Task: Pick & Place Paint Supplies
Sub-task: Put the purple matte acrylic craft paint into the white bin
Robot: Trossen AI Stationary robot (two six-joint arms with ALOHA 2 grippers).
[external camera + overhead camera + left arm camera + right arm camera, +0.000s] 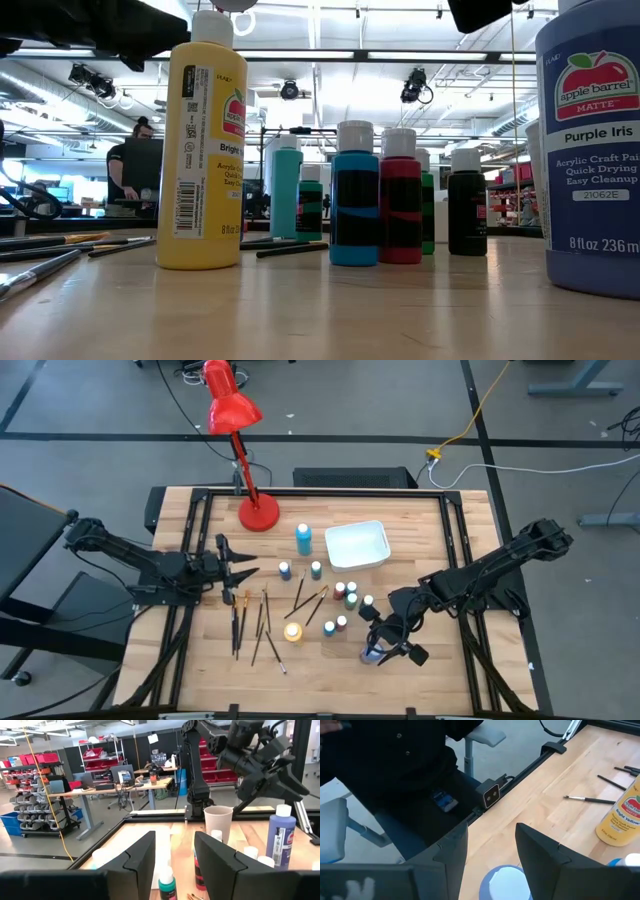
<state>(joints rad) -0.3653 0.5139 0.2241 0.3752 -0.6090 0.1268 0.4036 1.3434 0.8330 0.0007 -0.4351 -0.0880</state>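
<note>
- Purple Iris paint bottle (373, 651) upright near the front edge of the wooden tabletop (440, 540), right of centre; label readable in the low view, large at the picture's right edge.
- Right pincer (385, 650) poised directly over that bottle's white cap (507, 882); fingers (540, 857) part open on either side of the cap, not touching it, nothing held.
- Yellow paint bottle (292, 631) upright near the middle front, to the purple bottle's left; tall and close in the low view.
- Cluster of small bottles (345, 600) between the yellow bottle and the right arm: teal, red, green and black, all with white caps, all upright.
- Two more small bottles (300, 570) farther back, side by side; taller blue bottle (303, 539) behind them, just beside a white tray (357, 545).
- Thin brushes (262, 622) scattered flat on the wood, left of the yellow bottle, some crossing; two more brushes (308, 598) lying slanted between the yellow bottle and the cluster.
- Left pincer (240, 572) high over the left part of the tabletop, above the far ends of the brushes; fingers (135, 862) apart, moderately wide, empty.
- Paper cup (218, 820) visible past the left pincer's fingers, standing among the bottles.
- Red desk lamp (240, 445) at the back left, round base on the wood, shade leaning out beyond the rear edge.
- Person (130, 170) seated in the room behind the tabletop, far off in the low view.
</note>
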